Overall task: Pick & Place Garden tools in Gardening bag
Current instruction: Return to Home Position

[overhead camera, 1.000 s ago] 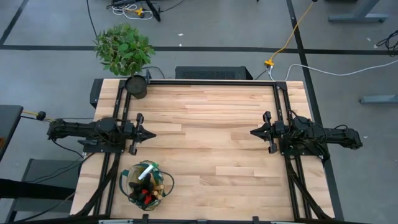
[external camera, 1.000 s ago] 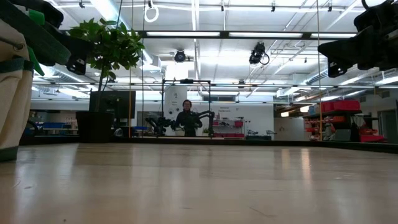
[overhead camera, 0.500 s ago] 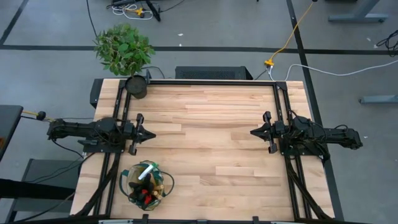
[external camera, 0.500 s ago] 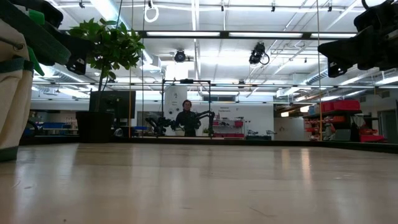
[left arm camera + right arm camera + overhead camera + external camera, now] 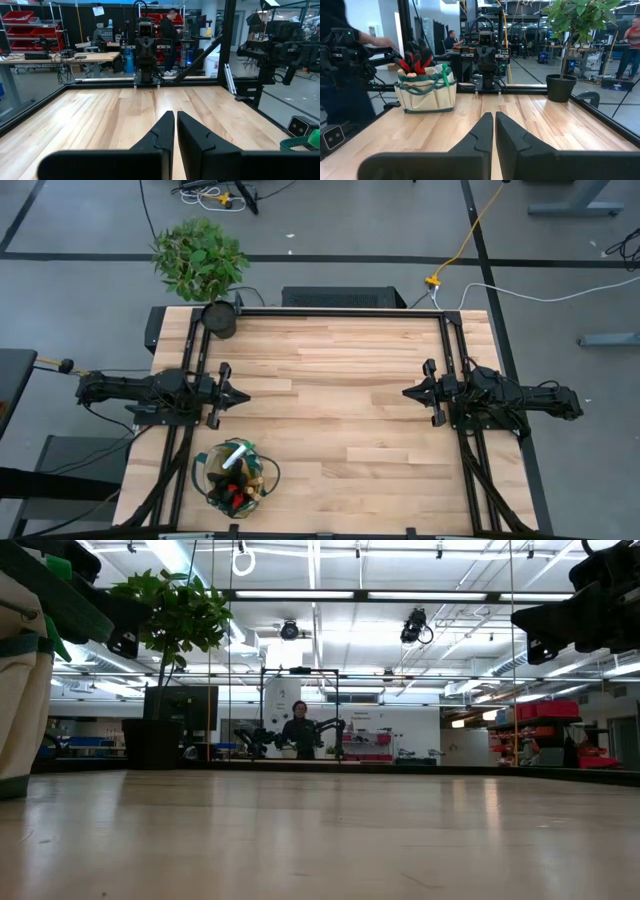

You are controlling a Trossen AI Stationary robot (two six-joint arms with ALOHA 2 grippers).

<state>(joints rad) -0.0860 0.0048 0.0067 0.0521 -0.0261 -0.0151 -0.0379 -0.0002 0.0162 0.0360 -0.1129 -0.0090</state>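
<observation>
The left gripper [image 5: 236, 395] sat at the middle left of the overhead frame. Its two fingers [image 5: 162, 131] were drawn almost together, with only a sliver between them and nothing held. The right gripper [image 5: 407, 392] mirrored it at the middle right, pointing back across the boards, its fingers [image 5: 481, 131] likewise closed up and empty. Both hung above the wooden table [image 5: 340, 370], well apart from each other.

In the lower left of the overhead frame, below the left gripper and apart from it, the gardening bag [image 5: 425, 97] stood upright on the boards. The spray bottle [image 5: 233, 456] showed its white nozzle among the tools poking out of the bag, and the glove [image 5: 415, 62] showed red above the rim. The black plant pot [image 5: 219, 319] stood at the table's upper-left corner, with the leafy plant [image 5: 200, 258] spreading past the table edge.
</observation>
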